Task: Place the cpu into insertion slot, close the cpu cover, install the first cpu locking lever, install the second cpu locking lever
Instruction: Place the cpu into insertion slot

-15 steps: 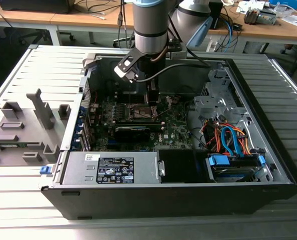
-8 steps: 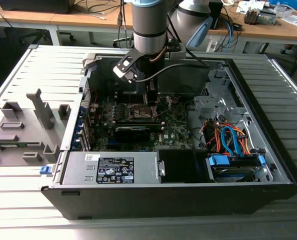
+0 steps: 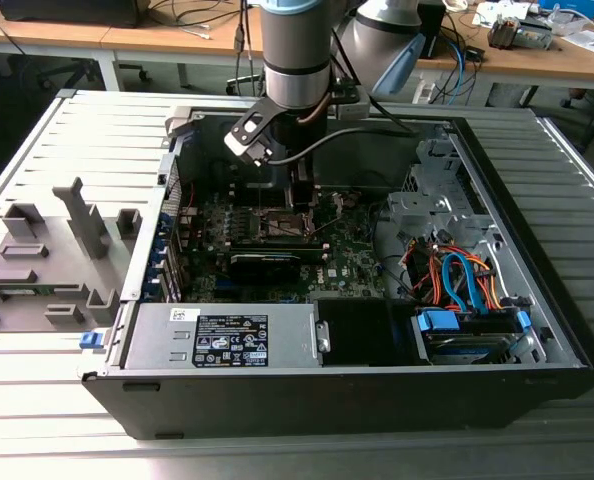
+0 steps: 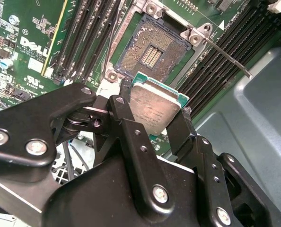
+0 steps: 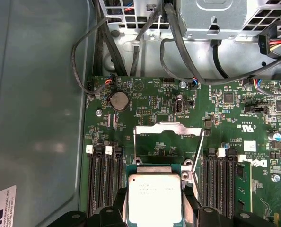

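The black, jointed metal pincer [image 4: 155, 106] is closed partway, its two fingers clamped on opposite edges of the cpu [image 4: 152, 111], a small flat square chip with a dull silver-grey metal top on a green carrier edge. The cpu hangs above the board, apart from it and not yet seated, just beside the near rim of the insertion slot [image 4: 147, 54]. This slot is a square socket with a silver metal rim and a dark brownish, finely grained bed of contacts, and it lies open. In the first wrist view the cpu cover [image 5: 168, 127], a thin silver frame plate with a large square cutout, stands raised beyond the chip. A slim bare-metal locking lever [image 4: 230, 56] angles away beside the socket. Long black ribbed memory slots [image 4: 88, 33] flank it on the glossy green motherboard [image 4: 31, 42]. The board sits in a black steel computer case [image 3: 377, 400] on the ribbed grey surface [image 3: 277, 455]. Risk, as judged: the grip bears on thin, smooth edges, so the chip may slip or tilt. A skewed or offset descent would crush the fine contacts or foul the rim.
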Action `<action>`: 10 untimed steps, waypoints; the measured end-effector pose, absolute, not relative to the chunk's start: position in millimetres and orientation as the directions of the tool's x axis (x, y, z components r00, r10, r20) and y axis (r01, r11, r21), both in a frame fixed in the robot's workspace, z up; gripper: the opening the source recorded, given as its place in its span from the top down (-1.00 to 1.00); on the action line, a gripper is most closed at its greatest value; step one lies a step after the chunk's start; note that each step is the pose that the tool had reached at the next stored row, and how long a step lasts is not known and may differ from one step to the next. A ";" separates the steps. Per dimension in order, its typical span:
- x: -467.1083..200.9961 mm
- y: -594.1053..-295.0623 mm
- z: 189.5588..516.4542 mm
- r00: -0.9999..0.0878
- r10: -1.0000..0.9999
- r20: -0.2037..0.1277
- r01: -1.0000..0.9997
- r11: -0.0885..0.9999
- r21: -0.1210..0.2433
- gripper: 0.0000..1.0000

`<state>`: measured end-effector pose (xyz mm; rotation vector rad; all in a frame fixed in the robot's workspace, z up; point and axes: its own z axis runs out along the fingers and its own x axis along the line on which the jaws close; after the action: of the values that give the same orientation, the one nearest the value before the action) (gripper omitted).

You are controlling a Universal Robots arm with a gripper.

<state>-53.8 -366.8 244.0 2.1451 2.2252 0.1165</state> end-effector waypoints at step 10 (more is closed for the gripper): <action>-56.8 -366.8 243.5 -0.037 0.999 0.017 0.995 0.036 0.088 -0.08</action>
<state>-56.8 -366.8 243.5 2.1451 2.2253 0.1165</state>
